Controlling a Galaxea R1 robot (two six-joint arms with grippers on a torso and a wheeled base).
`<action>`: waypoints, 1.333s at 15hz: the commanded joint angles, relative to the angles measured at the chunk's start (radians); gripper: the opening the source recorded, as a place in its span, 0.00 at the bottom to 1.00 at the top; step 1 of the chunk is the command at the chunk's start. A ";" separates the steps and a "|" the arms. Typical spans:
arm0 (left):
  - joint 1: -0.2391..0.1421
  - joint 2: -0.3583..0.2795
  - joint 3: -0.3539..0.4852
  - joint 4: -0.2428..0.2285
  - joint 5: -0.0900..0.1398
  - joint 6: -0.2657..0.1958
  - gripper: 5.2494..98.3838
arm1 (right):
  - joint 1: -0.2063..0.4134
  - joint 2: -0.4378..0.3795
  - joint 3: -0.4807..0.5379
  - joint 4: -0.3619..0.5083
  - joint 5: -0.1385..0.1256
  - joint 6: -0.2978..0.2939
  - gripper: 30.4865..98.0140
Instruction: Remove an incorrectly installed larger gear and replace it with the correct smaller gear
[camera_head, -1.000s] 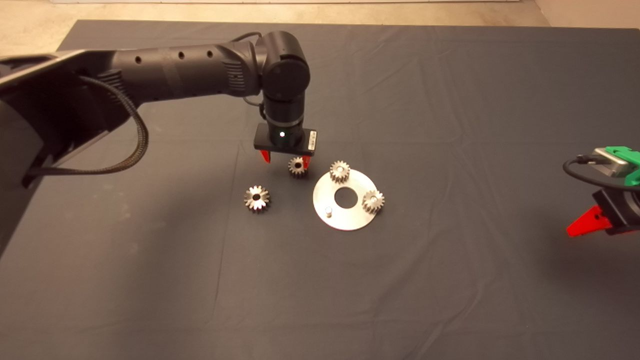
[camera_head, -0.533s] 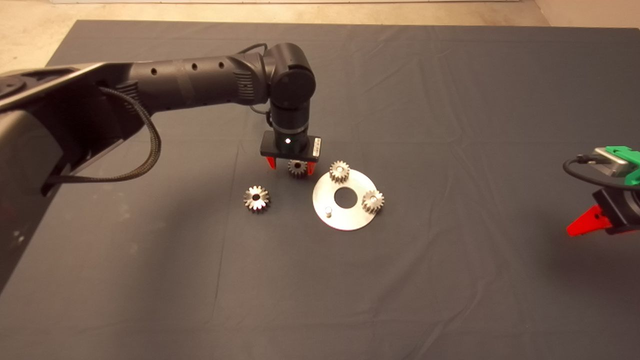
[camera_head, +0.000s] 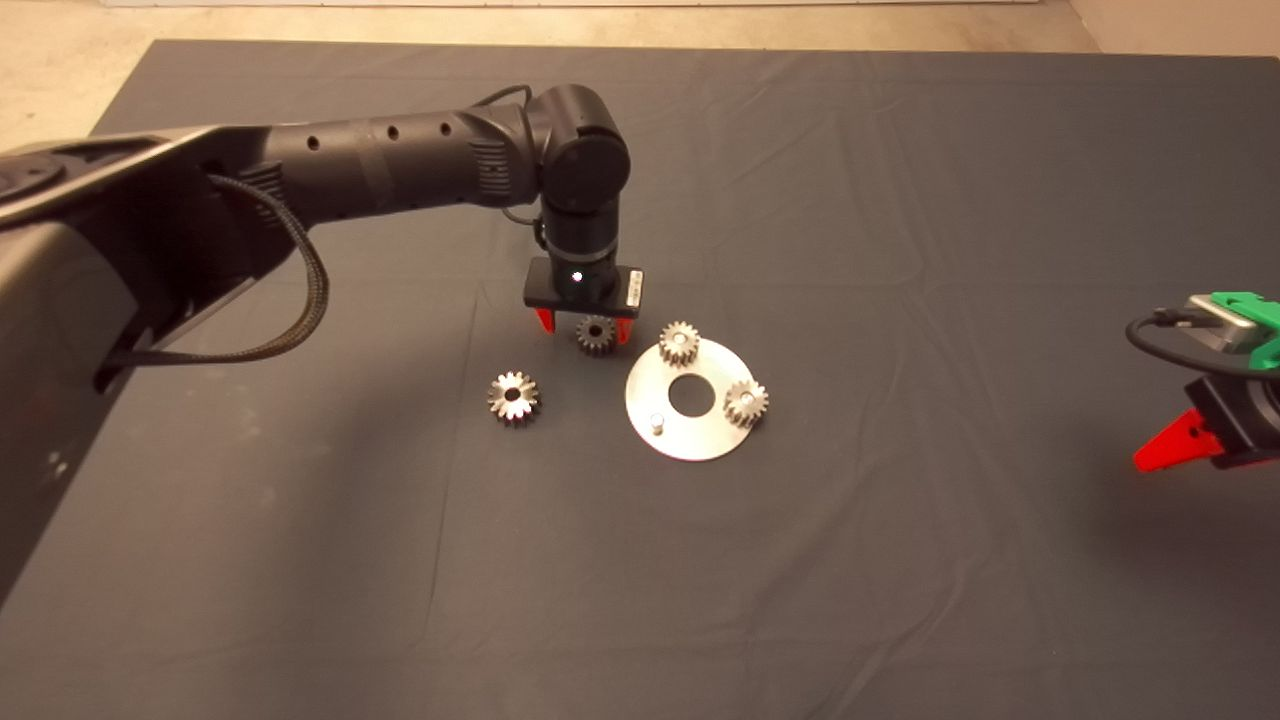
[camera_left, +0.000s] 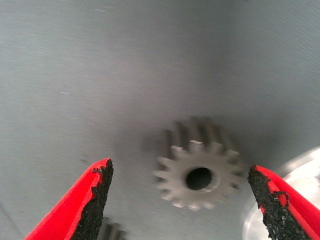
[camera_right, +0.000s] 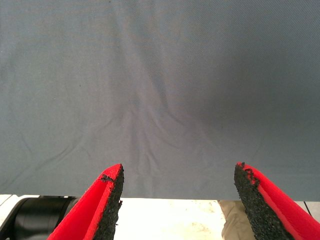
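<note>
Since the earlier frame, left gripper (camera_head: 585, 326) had lowered slightly, fingers spread wide around the smaller gear (camera_head: 596, 335) lying flat on the mat (camera_head: 900, 560), not touching it. Left of it lay the larger gear (camera_head: 513, 397); right, the round plate (camera_head: 690, 430). Right gripper (camera_head: 1165, 455) waited, fingers apart.

I brought the left gripper (camera_head: 585, 330) lower and slightly right; its spread fingers now straddle the small gear (camera_head: 596, 335).
</note>
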 joint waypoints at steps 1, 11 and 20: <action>-0.012 0.016 -0.009 -0.005 0.000 0.009 0.68 | 0.018 0.001 -0.007 0.011 -0.001 0.007 0.42; -0.012 0.011 -0.024 -0.005 0.002 0.030 0.68 | 0.029 0.021 -0.007 0.011 -0.003 0.015 0.42; -0.004 0.018 -0.024 -0.005 0.000 0.030 0.60 | 0.032 0.027 -0.013 0.011 -0.003 0.015 0.42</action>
